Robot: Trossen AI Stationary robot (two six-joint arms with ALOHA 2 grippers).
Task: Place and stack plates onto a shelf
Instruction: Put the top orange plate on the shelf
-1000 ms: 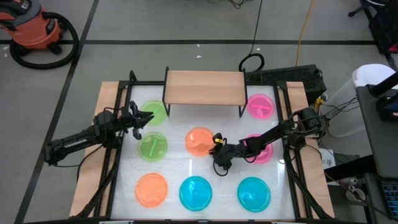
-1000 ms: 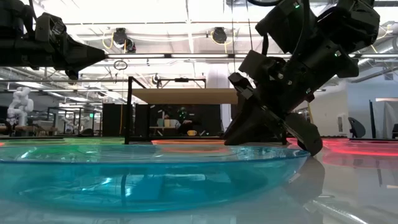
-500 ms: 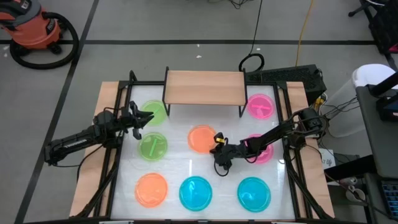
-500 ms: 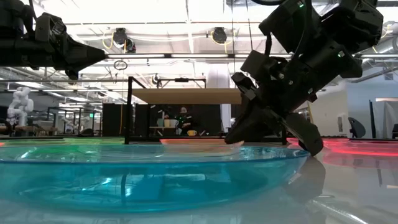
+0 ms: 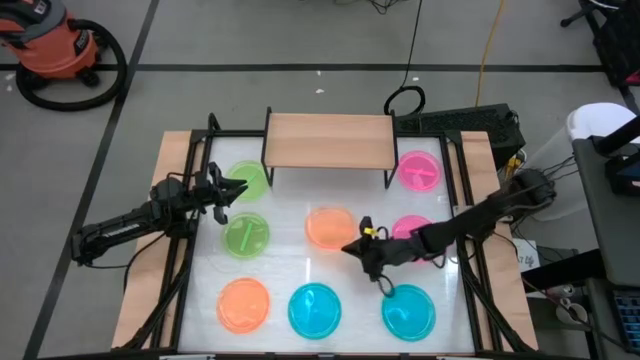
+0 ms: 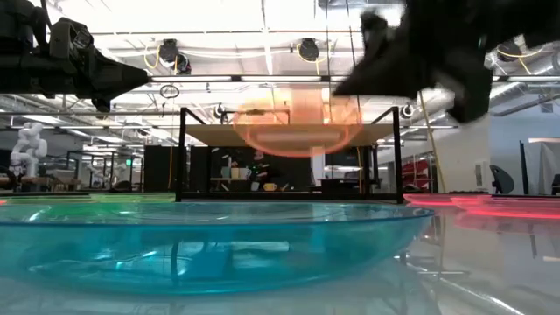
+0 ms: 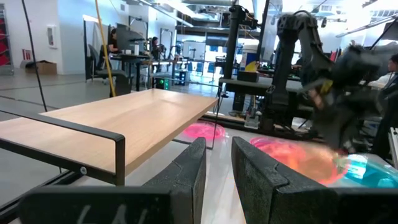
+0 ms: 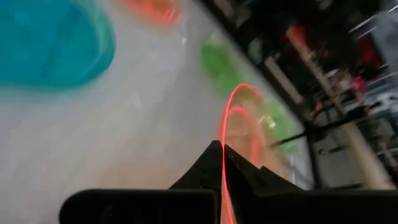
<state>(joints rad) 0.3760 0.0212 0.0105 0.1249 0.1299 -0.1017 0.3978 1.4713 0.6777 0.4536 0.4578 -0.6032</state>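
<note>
Low view: right fingers (image 8: pixel 221 163) (closed) pinch orange plate (image 6: pixel 296 121).

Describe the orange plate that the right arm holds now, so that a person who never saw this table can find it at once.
Start at the wooden shelf at the far edge of the table. Just in front of it, near the table's middle, an orange plate is raised off the surface, its rim pinched in the shut jaws of the right gripper. The other orange plate lies flat in the near left corner, untouched.
</note>
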